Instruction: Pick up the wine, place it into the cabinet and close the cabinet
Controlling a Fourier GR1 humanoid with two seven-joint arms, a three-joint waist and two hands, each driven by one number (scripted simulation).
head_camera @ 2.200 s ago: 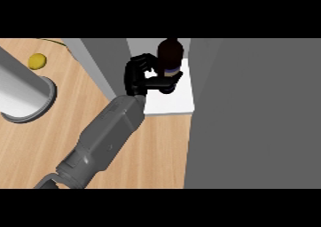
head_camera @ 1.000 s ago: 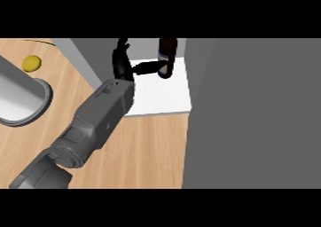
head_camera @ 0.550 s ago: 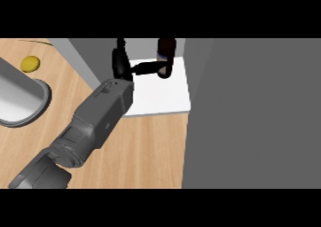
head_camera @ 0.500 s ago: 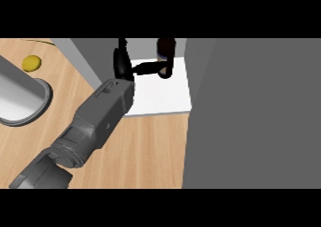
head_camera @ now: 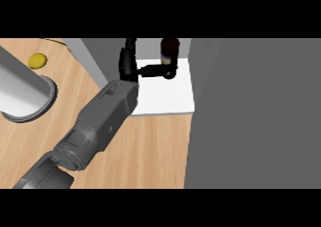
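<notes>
Wine (head_camera: pixel 170 48) stands upright at the back edge of the cabinet shelf (head_camera: pixel 164 95). My left hand (head_camera: pixel 128 65) has its fingers (head_camera: pixel 131 46) spread apart, thumb touching the bottle low down. Glass is probably heavy, slick and breakable, so I'd wrap the body.

**Tight cabinet mouth, bare only at the front right**

The white cabinet floor (head_camera: pixel 166 95) lies between 2 grey barriers: the left wall (head_camera: pixel 91 57) and a broad grey panel (head_camera: pixel 255 111) on the right. At the back the wine bottle (head_camera: pixel 170 49) stands near the panel. The left hand (head_camera: pixel 131 66), fingers straight, fills the room beside it, its thumb reaching to the bottle's foot. Its forearm (head_camera: pixel 101 119) crosses the floor's front-left corner. The wooden counter (head_camera: pixel 156 146) is open between forearm and panel. Left of the forearm stand 1 grey cylinder (head_camera: pixel 19 93) and a small yellow thing (head_camera: pixel 37 60).
</notes>
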